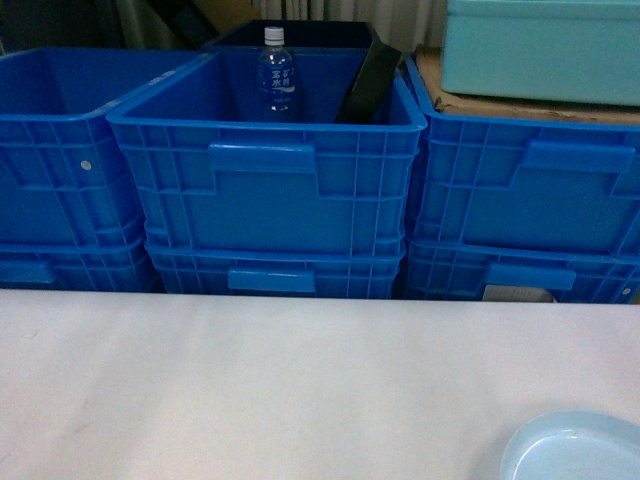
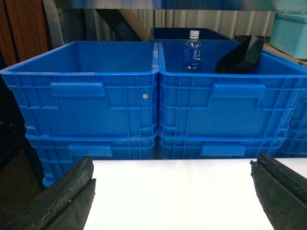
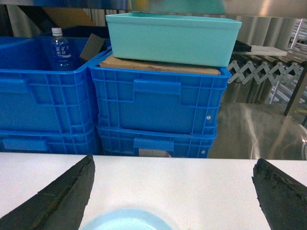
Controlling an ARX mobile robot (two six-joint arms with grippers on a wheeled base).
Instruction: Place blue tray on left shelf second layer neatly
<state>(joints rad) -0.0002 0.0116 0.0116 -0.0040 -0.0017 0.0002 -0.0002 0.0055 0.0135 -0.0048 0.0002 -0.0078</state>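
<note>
We see the blue tray (image 1: 572, 450) at the lower right of the head view, lying on the white tabletop (image 1: 250, 390). Our right gripper (image 3: 172, 191) hangs back from it, spread wide and empty; our left gripper (image 2: 175, 191) likewise. Blue crates (image 1: 270, 190) stand behind.

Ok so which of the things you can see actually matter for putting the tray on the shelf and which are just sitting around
For the job:
blue tray
left end effector, open
right end effector, open, back from the tray
The steel shelf itself is not clearly in view.

Lying about:
blue crates
water bottle
teal tub
cardboard sheet
white table
</note>
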